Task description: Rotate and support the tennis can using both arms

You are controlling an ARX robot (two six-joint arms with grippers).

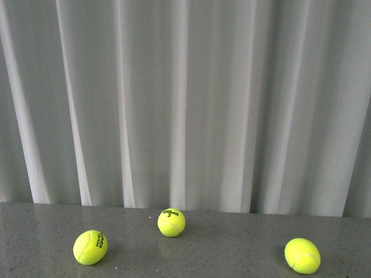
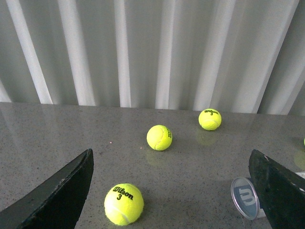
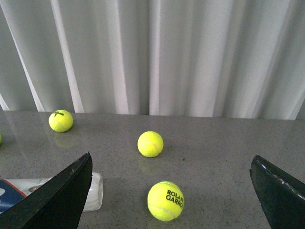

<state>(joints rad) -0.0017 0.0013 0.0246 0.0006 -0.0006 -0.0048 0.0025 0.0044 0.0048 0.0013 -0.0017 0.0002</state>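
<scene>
The tennis can lies on its side on the grey table. In the left wrist view its round end (image 2: 245,197), grey-blue with a white "W", shows beside one black finger (image 2: 281,191). In the right wrist view its clear end (image 3: 94,191) and a strip of its label (image 3: 10,196) peek out past one finger (image 3: 57,200). My left gripper (image 2: 170,157) is open and holds nothing, with the can just inside one jaw. My right gripper (image 3: 171,155) is also open and empty. The can and both arms are out of the front view.
Three yellow-green tennis balls lie on the table in the front view: left (image 1: 90,247), middle (image 1: 171,222), right (image 1: 302,255). A Wilson ball (image 2: 124,204) lies between the left jaws and a Roland Garros ball (image 3: 165,201) between the right jaws. A white curtain (image 1: 185,98) hangs behind the table.
</scene>
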